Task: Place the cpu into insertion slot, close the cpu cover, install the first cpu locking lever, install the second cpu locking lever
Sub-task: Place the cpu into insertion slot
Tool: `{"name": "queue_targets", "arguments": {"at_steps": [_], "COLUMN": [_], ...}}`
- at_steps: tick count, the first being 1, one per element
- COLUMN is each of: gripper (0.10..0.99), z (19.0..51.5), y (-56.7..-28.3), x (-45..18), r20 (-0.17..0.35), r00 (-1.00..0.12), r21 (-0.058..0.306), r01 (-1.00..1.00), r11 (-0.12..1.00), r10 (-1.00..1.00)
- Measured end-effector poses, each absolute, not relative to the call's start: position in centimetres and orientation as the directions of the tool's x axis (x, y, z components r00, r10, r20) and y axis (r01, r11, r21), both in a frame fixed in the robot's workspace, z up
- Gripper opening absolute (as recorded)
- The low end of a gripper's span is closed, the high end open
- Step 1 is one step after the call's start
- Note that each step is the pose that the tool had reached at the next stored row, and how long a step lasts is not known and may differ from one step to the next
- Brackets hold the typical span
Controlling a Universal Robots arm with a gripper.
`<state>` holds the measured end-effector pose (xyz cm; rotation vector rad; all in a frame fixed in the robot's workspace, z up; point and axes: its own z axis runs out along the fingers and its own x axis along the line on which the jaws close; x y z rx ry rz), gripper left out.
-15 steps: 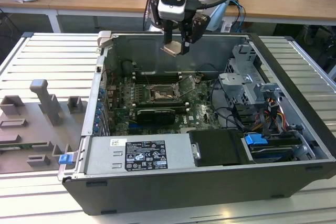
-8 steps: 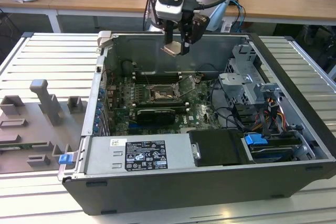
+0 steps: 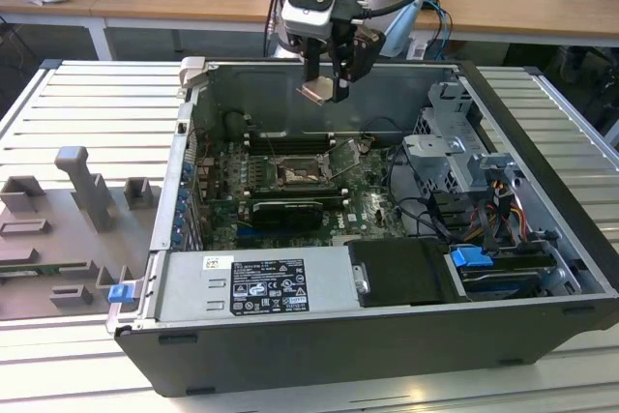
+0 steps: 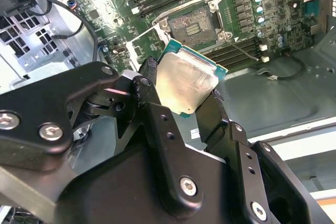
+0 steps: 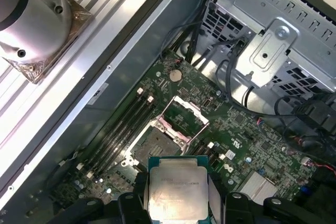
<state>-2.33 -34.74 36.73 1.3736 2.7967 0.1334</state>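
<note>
The open computer case [image 3: 290, 365] lies on the table [image 3: 77, 103], and the end effector [image 3: 324, 92] hangs over it, clamped on two opposite edges of the cpu [image 4: 186, 85], which is held in the air well above the board. None of the four steps looks done: the insertion slot [image 4: 191, 23] is bare and the cpu cover [image 3: 342, 158] stands flipped open beside it, so seating, closing and both levers remain. Being square, the cpu has no long axis; its silvery face points up toward the arm, slightly tilted.
</note>
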Motion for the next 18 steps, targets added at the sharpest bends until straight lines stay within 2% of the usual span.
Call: {"name": "queue_targets", "arguments": {"at_steps": [18], "gripper": [0.537], "z": [36.54], "y": [-34.74], "x": [-2.33], "r20": [0.017], "r00": [-0.536], "r21": [0.087], "r01": [0.842], "r11": [0.533], "r10": [0.844]}}
